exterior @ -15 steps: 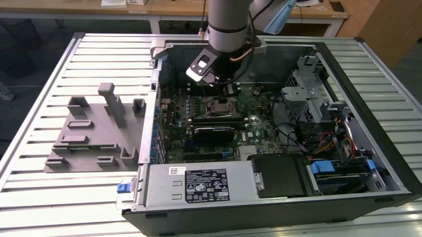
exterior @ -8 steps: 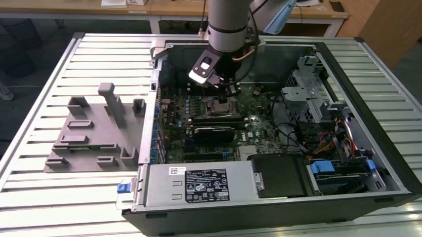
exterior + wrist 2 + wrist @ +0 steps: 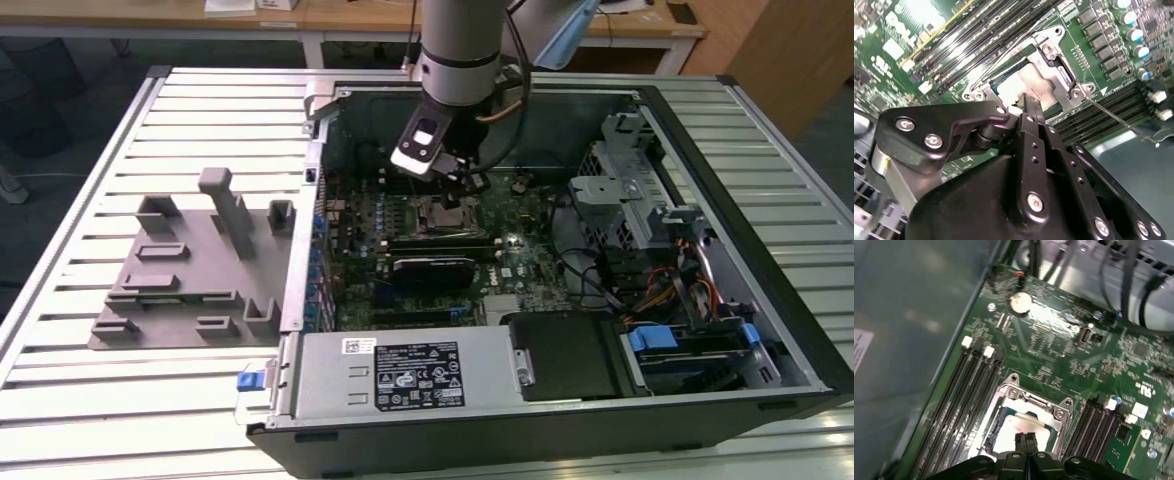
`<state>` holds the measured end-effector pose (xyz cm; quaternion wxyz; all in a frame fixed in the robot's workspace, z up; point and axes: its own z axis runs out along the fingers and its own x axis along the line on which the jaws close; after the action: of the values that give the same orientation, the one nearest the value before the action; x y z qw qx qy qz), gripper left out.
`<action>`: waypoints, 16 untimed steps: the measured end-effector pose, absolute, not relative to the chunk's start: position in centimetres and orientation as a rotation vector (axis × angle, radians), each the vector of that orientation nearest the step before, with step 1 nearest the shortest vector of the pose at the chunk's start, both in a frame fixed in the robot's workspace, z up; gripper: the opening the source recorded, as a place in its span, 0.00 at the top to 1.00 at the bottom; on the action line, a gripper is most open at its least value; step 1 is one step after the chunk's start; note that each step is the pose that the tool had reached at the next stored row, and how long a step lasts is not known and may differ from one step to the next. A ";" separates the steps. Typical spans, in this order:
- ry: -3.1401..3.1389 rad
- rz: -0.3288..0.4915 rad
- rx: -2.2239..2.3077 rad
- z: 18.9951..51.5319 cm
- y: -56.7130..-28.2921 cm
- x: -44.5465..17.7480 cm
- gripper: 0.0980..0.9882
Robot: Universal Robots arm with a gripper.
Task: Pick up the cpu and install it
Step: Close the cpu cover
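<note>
Your cpu point(image 3: 1009, 432) lies flat in the motherboard's socket, with its pale silver top facing up in both wrist views. The bright metal socket frame point(image 3: 1030, 396) borders it on the sides you can see, and its screw heads show at the corners.

Your tool point(image 3: 1026, 436) is directly over the chip. Its two black fingers point(image 3: 1020, 440) are drawn together with only a thin seam between them, and nothing is gripped. In the second wrist view the fingertips come down onto the silver top. They look to be touching it, though the tool's own body covers the exact contact point, so take that as probable.

Long black memory slots point(image 3: 970, 392) run along both sides of the socket on the green motherboard point(image 3: 1064, 347). A round silver coin battery point(image 3: 1020, 302) sits farther up the board, well apart from the socket.

In the exterior view the arm reaches straight down into the open computer case point(image 3: 754, 215), which lies on its side on the slatted bench point(image 3: 80, 390). The tool is low over the middle of the board. The grey tray point(image 3: 180, 275), with its upright posts, stands on the bench just beside the case at the exterior view's left, well apart from the tool
</note>
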<state>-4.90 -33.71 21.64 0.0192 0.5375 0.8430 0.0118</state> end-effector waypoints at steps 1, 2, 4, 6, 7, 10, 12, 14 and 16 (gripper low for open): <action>2.631 0.037 1.645 21.6 -33.7 -4.9 0.99; 2.647 0.038 1.620 21.6 -33.7 -4.9 0.99; 2.676 0.039 1.572 21.6 -33.7 -4.9 0.99; 2.705 0.040 1.524 21.6 -33.7 -4.9 0.99; 2.718 0.040 1.500 21.6 -33.7 -4.9 0.99; 2.760 0.042 1.424 21.6 -33.7 -4.9 0.99; 2.785 0.043 1.374 21.6 -33.7 -4.9 0.99; 2.810 0.044 1.324 21.6 -33.7 -4.9 0.99; 2.834 0.045 1.274 21.6 -33.7 -4.9 0.99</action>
<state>-4.91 -33.71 21.58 0.0173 0.4098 0.9119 0.0144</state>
